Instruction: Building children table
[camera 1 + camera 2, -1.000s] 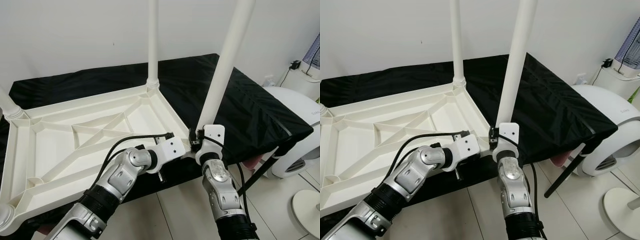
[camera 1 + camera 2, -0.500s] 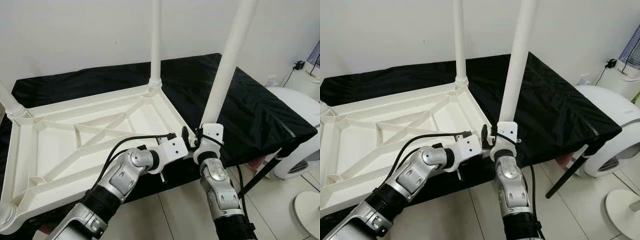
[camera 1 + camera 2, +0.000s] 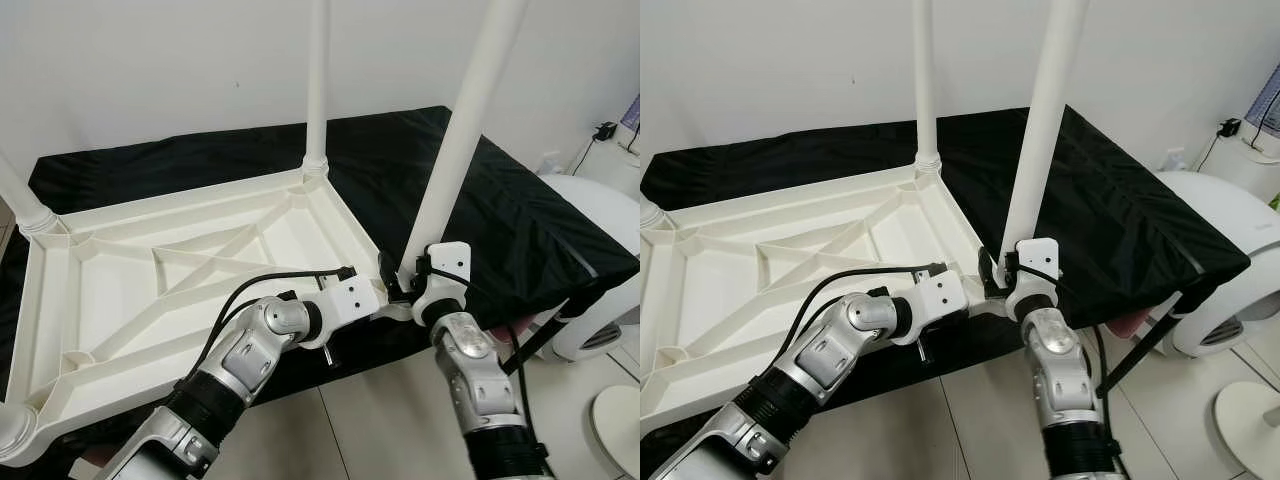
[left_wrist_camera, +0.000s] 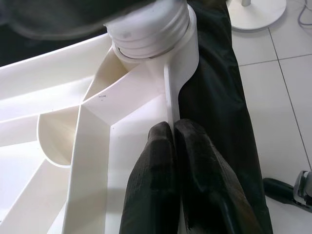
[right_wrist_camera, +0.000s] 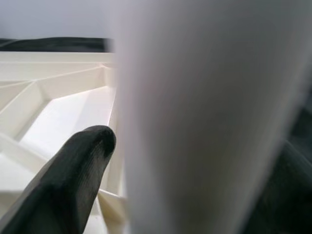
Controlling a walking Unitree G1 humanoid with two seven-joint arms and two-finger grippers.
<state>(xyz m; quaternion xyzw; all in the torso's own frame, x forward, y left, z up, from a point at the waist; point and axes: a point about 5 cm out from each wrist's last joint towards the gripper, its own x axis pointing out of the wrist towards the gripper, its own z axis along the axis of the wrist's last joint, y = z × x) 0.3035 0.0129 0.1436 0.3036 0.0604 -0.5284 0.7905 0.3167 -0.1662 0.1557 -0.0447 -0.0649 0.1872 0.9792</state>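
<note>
A white plastic children's table (image 3: pixel 170 205) lies upside down on a black-covered bench (image 3: pixel 520 200). Its ribbed underside faces up and its white legs stand upward. At the near right corner a leg (image 3: pixel 455 150) rises at a slight tilt. My right gripper (image 3: pixel 402 280) is shut on the base of this leg, with one black finger on either side of the leg. My left gripper (image 4: pixel 173 131) is shut on the thin table rim (image 4: pixel 170 97) just beside that corner socket. Another leg (image 3: pixel 318 80) stands at the far right corner.
The bench edge is right behind my wrists, with tiled floor (image 3: pixel 380 420) below. A white rounded appliance (image 3: pixel 600 230) and a round fan base (image 3: pixel 615 400) stand on the floor at the right. A black bench strut (image 3: pixel 530 340) slants down beside my right forearm. A wall is close behind.
My right forearm has swung a little to the right while its gripper stays at the leg's base. The left gripper keeps its hold on the rim. The camera has shifted slightly.
</note>
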